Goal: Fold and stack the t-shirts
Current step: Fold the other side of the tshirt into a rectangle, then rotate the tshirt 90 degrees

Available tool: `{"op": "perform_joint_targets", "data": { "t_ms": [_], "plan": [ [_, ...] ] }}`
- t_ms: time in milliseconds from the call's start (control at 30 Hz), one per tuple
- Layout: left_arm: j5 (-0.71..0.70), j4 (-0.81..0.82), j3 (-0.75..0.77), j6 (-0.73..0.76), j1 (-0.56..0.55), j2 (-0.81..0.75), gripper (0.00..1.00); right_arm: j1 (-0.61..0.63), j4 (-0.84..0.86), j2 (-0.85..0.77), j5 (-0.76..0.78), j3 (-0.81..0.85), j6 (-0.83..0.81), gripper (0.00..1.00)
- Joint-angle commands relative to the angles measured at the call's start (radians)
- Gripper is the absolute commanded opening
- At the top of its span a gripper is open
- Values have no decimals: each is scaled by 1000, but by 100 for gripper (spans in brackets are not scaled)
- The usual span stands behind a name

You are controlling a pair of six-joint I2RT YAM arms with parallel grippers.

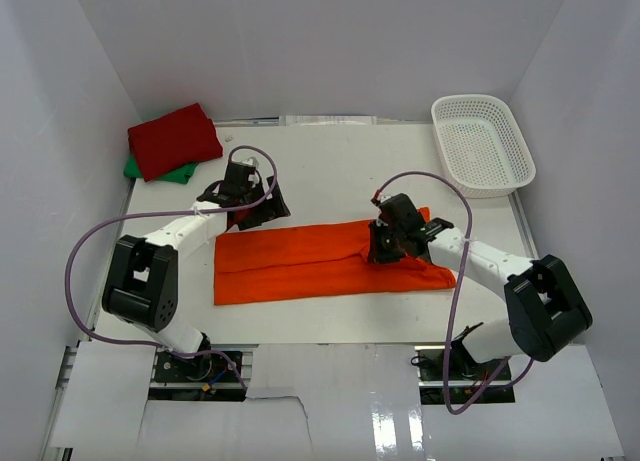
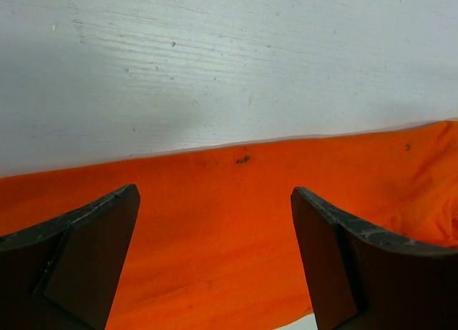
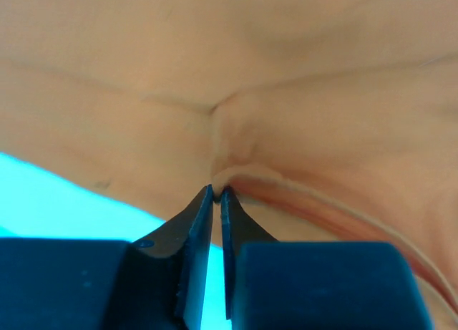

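The orange t-shirt [image 1: 300, 266] is plain bright orange, with one small dark speck [image 2: 243, 159] near its edge. The red t-shirt [image 1: 175, 139] is plain deep red, the green t-shirt [image 1: 150, 170] plain green. The bench [image 1: 330, 156] and the mesh basket [image 1: 482, 146] are white. The cables [image 1: 75, 261] are purple.

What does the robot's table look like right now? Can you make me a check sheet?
surface: white table, a few small marks, no spills.
job's things: orange shirt lies in a long folded strip in the middle; folded red shirt sits on the green shirt at the far left corner.
clutter: white basket, empty, at the far right corner.
grippers: left gripper open above the orange shirt's edge; right gripper shut, pinching a ridge of the orange shirt.
cables: a purple cable loops beside each arm.
surroundings: plain white walls on three sides.
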Motion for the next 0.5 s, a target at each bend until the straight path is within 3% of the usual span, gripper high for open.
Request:
{"op": "perform_joint_targets", "data": {
  "t_ms": [0,33,67,167,333,433,467],
  "plan": [
    [17,27,-9,4,-5,-6,98,49,-43,-30,-113,-51,140,16],
    [17,28,-14,4,-5,-3,98,61,-50,-46,-120,-56,160,20],
    [20,31,-14,5,-5,-1,98,69,-59,-55,-120,-61,194,33],
    [24,30,-9,19,-5,14,98,69,-127,-101,-66,-39,218,52],
    [5,-50,57,53,-5,86,98,69,-262,-159,165,51,171,53],
    [-9,-68,45,48,4,80,98,67,-293,-168,237,45,153,46],
    [-3,-68,19,45,22,65,98,69,-308,-165,251,36,151,37]
  ]
}}
